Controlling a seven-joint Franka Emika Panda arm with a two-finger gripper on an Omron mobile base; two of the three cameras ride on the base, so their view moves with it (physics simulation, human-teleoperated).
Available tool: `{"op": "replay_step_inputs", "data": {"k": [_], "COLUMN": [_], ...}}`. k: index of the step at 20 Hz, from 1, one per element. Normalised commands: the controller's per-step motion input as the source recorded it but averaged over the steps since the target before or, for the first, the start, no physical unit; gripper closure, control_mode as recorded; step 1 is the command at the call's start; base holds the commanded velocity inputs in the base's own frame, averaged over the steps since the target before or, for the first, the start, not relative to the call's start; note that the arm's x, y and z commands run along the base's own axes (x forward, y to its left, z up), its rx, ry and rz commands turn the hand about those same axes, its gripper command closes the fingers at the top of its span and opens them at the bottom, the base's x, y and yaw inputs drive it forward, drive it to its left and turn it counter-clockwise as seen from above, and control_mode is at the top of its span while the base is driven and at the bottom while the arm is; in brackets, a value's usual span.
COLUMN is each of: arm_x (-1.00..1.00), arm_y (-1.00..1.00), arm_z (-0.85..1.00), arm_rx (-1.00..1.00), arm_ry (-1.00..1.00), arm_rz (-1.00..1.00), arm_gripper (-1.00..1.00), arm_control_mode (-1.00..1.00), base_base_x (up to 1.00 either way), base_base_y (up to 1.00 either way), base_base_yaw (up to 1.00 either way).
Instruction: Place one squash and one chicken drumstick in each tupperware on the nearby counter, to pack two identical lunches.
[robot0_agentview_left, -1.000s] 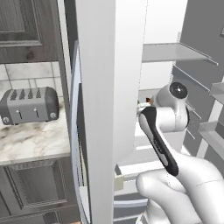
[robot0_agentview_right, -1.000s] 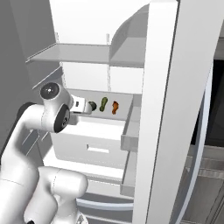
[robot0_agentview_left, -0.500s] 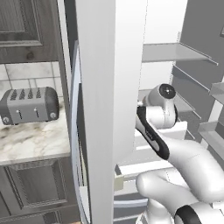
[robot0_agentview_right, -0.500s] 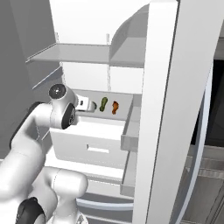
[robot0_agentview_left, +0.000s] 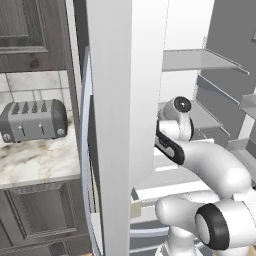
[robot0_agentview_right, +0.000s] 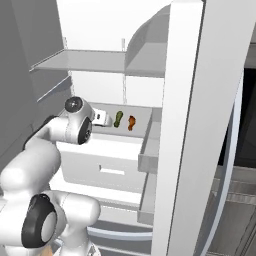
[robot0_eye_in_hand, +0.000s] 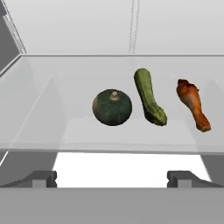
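Note:
On a fridge shelf (robot0_eye_in_hand: 52, 127) lie a round dark green squash (robot0_eye_in_hand: 112, 107), a slim elongated squash (robot0_eye_in_hand: 149, 96) and an orange-brown chicken drumstick (robot0_eye_in_hand: 193, 104), side by side. My gripper (robot0_eye_in_hand: 112, 179) is open and empty, a short way in front of the shelf edge and lined up with the round squash. From the right base view the gripper (robot0_agentview_right: 102, 118) sits just left of the slim squash (robot0_agentview_right: 118, 119) and the drumstick (robot0_agentview_right: 131, 122). The marble counter (robot0_agentview_left: 35, 162) is at the left. The tupperware is out of view.
An open fridge door (robot0_agentview_left: 120, 125) stands between the arm and the counter, where a grey toaster (robot0_agentview_left: 32, 120) sits. Another door (robot0_agentview_right: 190, 125) stands at the right. A white drawer (robot0_agentview_right: 107, 160) lies under the shelf, and an upper shelf (robot0_agentview_right: 85, 61) hangs above.
The arm has reached further into the fridge, bringing the hand closer to the food on the shelf. The jaws have stayed open and the food has not moved.

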Motion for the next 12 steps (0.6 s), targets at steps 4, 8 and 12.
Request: {"op": "replay_step_inputs", "data": {"k": [4, 8, 12], "arm_x": [0.51, 0.54, 0.52], "arm_y": [0.0, 0.0, 0.0], "arm_z": [-0.2, -0.23, -0.27], "arm_rx": [0.0, 0.0, 0.0], "arm_ry": [0.0, 0.0, 0.0], "arm_rz": [0.0, 0.0, 0.0], "arm_gripper": [-1.0, -1.0, -1.0], "arm_control_mode": [-1.0, -1.0, -1.0], "base_base_x": [0.0, 0.0, 0.0], "base_base_y": [0.0, 0.0, 0.0], "base_base_yaw": [0.0, 0.0, 0.0]}}
